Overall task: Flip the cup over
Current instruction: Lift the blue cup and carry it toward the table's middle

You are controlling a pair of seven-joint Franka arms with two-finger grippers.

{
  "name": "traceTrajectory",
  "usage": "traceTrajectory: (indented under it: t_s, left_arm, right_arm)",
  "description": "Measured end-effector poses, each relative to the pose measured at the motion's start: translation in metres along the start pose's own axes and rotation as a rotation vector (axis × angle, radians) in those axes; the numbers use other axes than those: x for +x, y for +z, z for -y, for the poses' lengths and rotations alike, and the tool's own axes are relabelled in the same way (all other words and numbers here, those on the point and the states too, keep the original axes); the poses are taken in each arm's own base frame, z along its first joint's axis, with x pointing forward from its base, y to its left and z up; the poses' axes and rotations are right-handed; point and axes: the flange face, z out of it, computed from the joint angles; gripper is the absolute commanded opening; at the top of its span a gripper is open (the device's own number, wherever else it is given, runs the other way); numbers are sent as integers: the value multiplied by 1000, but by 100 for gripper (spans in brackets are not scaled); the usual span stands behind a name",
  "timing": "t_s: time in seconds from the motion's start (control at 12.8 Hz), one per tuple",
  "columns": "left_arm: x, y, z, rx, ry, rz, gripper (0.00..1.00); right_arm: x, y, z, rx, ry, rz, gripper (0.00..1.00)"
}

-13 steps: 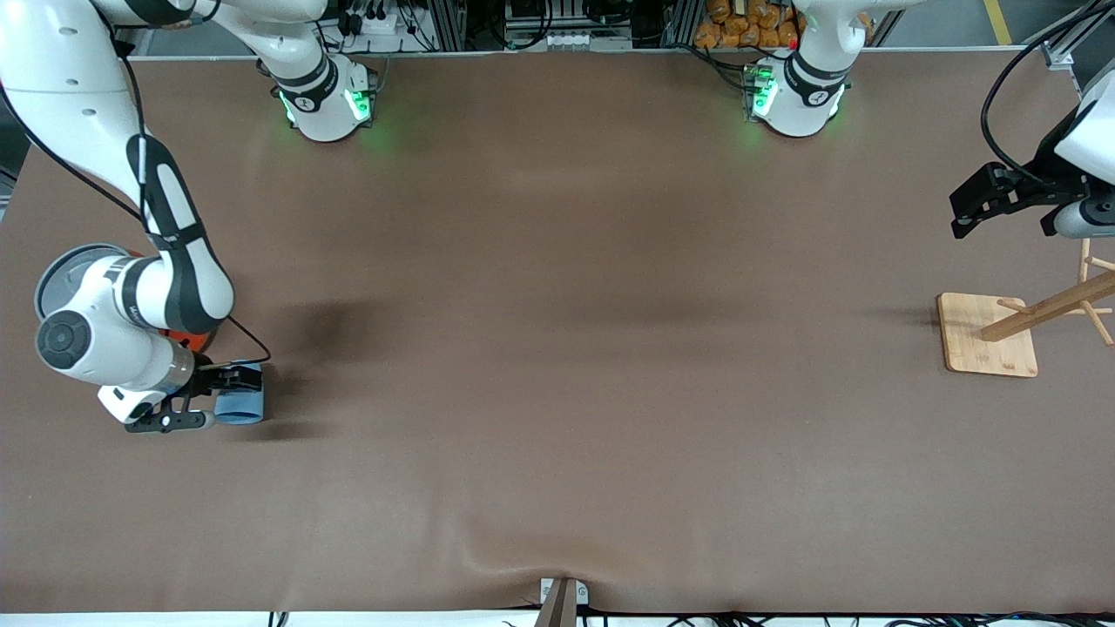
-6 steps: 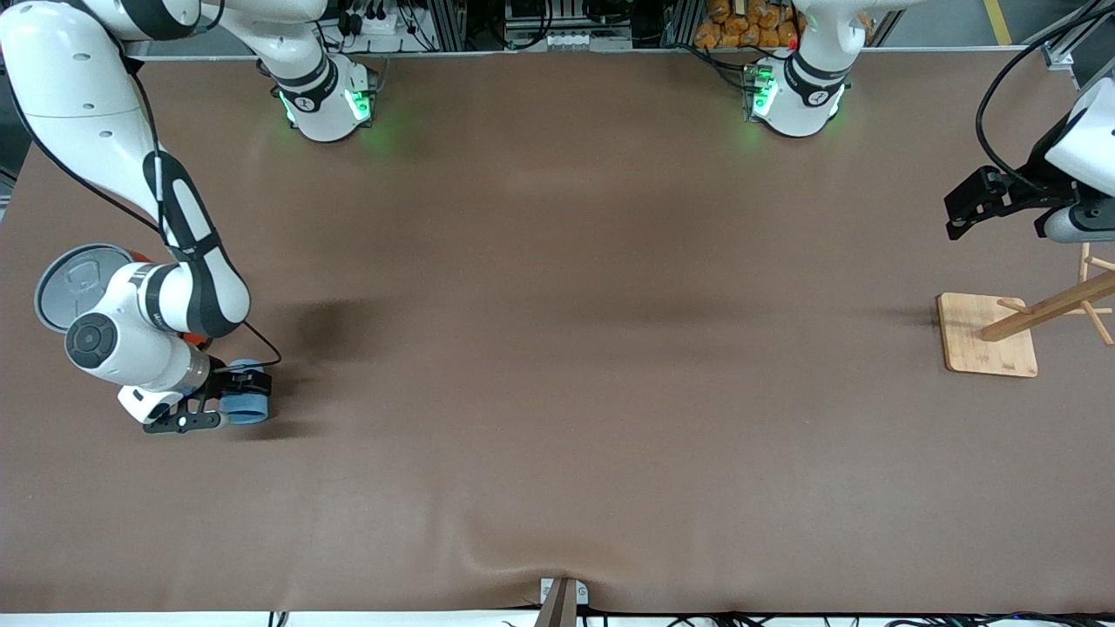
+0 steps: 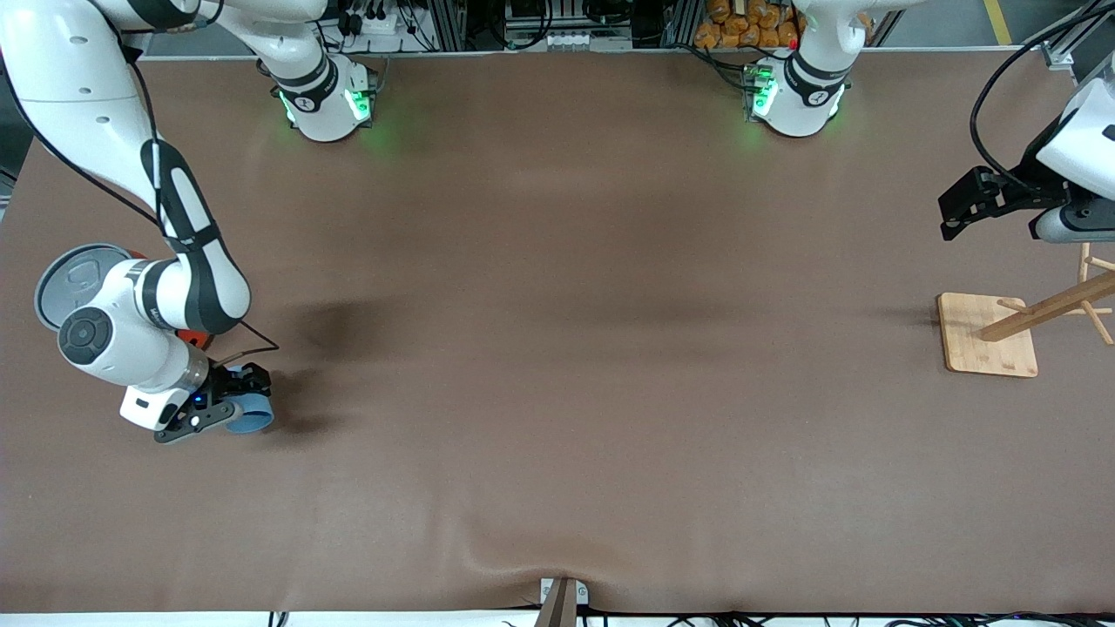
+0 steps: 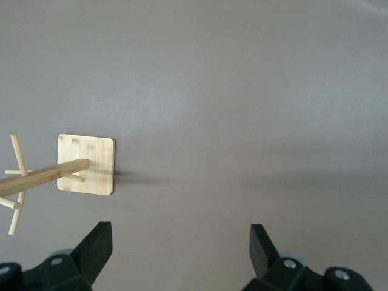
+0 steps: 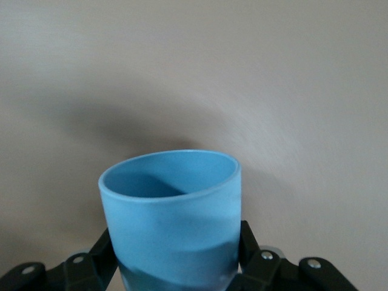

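Note:
The small light-blue cup [image 3: 251, 416] is held between the fingers of my right gripper [image 3: 233, 402] at the right arm's end of the table. In the right wrist view the cup [image 5: 173, 218] fills the space between the black fingers [image 5: 104, 254], mouth pointing away from the wrist, darker blue inside. The gripper is shut on it, low over the brown table. My left gripper [image 3: 954, 213] hangs in the air at the left arm's end, over the table beside the wooden rack; in the left wrist view its fingers [image 4: 100, 242] stand wide apart and empty.
The big orange can with a grey lid [image 3: 65, 279] stands next to the right arm's wrist, partly hidden by it. A wooden peg rack on a square base [image 3: 989, 335] stands at the left arm's end, also in the left wrist view [image 4: 85, 163].
The right gripper has turned with the cup in it, so the cup now points more toward the front camera. The left gripper has stayed about where it was.

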Motion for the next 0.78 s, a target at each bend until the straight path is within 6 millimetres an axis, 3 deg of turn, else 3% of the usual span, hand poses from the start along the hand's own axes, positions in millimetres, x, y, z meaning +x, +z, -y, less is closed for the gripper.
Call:
traceTrajectory:
  t_s: [0.16,0.39,0.55,0.78]
  left_arm:
    - [0,0,0,0,0,1,100]
    - [0,-3,3,-1,-6,-4,100]
    - [-3,-14,4,-5,-8,-24,100]
    - [-12,-30,2,-8,-7,-50,100]
  right_arm:
    - [26,-19,34,18,-204,-39,39]
    - [72,-37,119,73,-488,-99,41]
    - [99,-43,196,111,-654,-127,46]
    - [125,-45,353,81,-971,-110,46]
